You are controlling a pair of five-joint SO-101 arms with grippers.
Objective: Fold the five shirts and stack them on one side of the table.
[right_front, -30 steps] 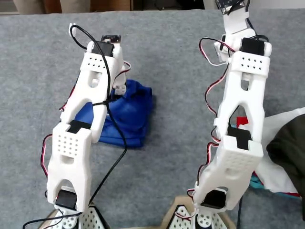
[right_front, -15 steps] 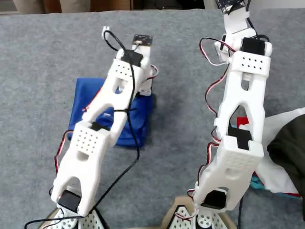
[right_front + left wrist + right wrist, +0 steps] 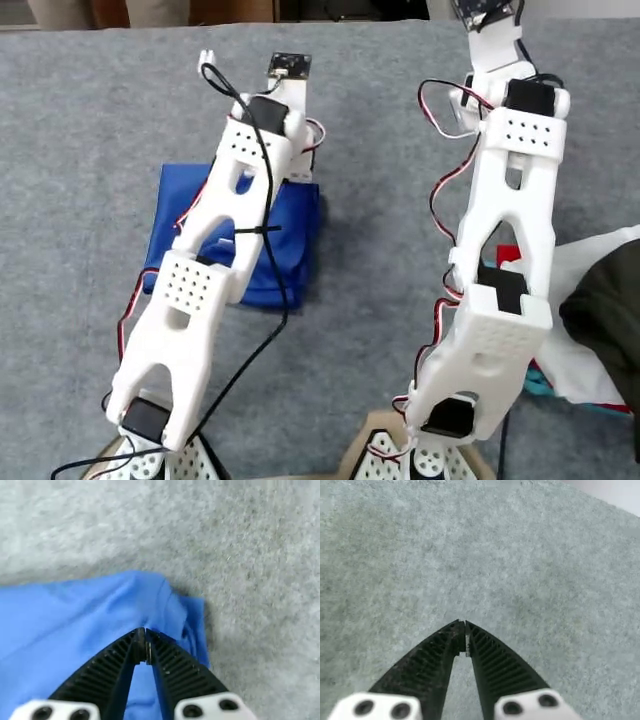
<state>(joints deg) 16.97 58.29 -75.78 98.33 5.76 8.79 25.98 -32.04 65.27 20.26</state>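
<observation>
- Grey, felt-covered worktop point(image 3: 380, 200).
- Folded blue shirt point(image 3: 172, 225) lies flat at 9 o'clock.
- Loose heap of clothes point(image 3: 600, 300), white and dark, at 4 o'clock.

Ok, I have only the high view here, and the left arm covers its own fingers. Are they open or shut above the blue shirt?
Observer: Shut. In the left wrist view the left gripper has its fingers pressed together.
Operator: Do they hold any cloth?
Observer: I cannot tell. The tips are over a puckered fold of the blue shirt, close to its corner.
Operator: And the right side?
Observer: The right gripper is shut too, with bare grey table cover beneath it.
</observation>
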